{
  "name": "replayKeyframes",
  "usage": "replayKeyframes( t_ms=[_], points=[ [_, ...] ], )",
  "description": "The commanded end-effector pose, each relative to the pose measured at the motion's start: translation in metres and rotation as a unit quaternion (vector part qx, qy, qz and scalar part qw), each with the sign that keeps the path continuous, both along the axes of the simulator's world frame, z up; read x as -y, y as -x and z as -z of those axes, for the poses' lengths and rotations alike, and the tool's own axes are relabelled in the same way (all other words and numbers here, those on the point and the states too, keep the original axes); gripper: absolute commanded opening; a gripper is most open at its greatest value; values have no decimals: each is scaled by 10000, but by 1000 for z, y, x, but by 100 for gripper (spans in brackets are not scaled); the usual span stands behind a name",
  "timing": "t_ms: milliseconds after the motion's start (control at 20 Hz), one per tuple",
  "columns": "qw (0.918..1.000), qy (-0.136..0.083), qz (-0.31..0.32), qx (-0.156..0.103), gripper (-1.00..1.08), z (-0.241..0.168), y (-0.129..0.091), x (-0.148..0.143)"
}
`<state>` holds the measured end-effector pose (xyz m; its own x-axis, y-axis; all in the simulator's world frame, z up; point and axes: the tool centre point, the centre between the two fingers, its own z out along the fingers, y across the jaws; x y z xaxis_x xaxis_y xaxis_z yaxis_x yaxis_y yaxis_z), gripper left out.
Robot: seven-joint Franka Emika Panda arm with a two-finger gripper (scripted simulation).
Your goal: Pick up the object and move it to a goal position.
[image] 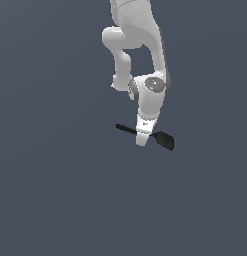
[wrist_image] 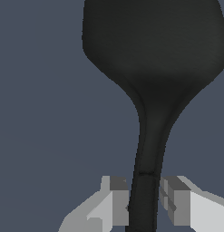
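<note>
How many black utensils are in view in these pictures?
1. The single black utensil sits at the claw, with its handle between the fingers in the wrist view; its wide head points to the exterior view's right. No other is visible.

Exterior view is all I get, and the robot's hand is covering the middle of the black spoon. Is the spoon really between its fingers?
Observer: Yes. In the wrist view the spoon's thin handle runs straight between the gripper's two fingers, one on each side.
Operator: Is it squeezing tight?
Observer: I can't tell. The pads sit very close to the handle, but there may be a thin sliver of space on one side.
Operator: Is it grabbing the fat end?
Observer: No. The wide oval head sticks out well past the fingertips; only the handle is between them.
</note>
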<state>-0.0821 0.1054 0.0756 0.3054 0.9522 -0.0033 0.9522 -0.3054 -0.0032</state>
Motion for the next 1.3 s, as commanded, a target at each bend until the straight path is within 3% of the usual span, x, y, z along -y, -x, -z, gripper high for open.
replayKeyframes(
  t_ms=[0, 800, 1250],
  points=[
    [10000, 1, -3, 12, -100, -22, 4, -10],
    [10000, -11, -10, 13, -100, -184, 33, -85],
    [10000, -13, -1, 17, -100, -241, 40, -111]
  ],
)
